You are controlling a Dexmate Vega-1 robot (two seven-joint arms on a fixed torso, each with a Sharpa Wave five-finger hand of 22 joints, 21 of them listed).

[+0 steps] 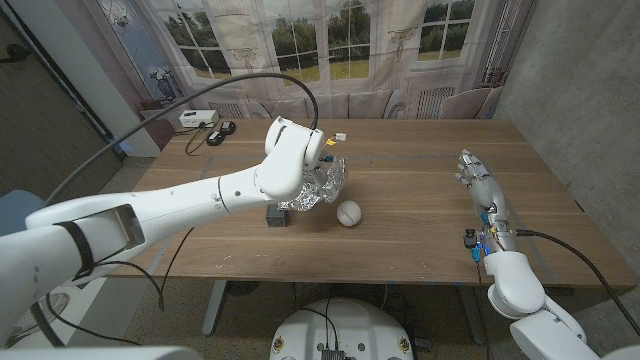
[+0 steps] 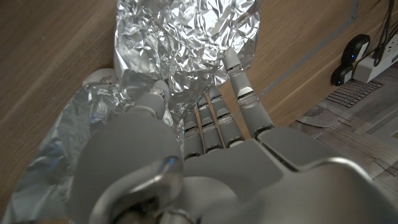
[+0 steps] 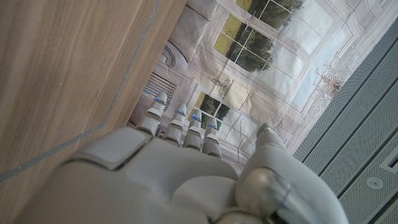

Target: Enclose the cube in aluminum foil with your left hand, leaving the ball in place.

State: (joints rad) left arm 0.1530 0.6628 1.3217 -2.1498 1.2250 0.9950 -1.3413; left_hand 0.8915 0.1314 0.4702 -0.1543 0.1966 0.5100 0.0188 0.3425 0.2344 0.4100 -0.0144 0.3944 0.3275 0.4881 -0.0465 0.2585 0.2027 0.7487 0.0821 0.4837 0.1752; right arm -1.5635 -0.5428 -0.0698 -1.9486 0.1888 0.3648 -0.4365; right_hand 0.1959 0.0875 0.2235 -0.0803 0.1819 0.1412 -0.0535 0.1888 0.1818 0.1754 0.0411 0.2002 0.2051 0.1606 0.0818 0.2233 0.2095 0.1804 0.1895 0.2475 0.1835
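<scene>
Closest in the left wrist view, the left hand (image 2: 205, 155) is at the crumpled foil (image 2: 186, 37), its fingers (image 2: 239, 81) over the sheet; whether they actually pinch the foil I cannot tell. From the head view the left hand (image 1: 300, 160) hangs over the middle of the wooden surface (image 1: 410, 240), with the foil (image 1: 322, 188) bunched under and just beyond it. A small dark block, apparently the cube (image 1: 275, 216), sits at the near edge of the foil, touching it and partly hidden by the arm. The white ball (image 1: 348, 213) rests on the surface just beside the foil, on its right, apart from the hand. The right hand (image 1: 482, 190) lies well apart near the right edge of the surface, fingers extended and holding nothing. At the far left corner a white power strip (image 1: 198, 118) sits with dark plugs beside it.
</scene>
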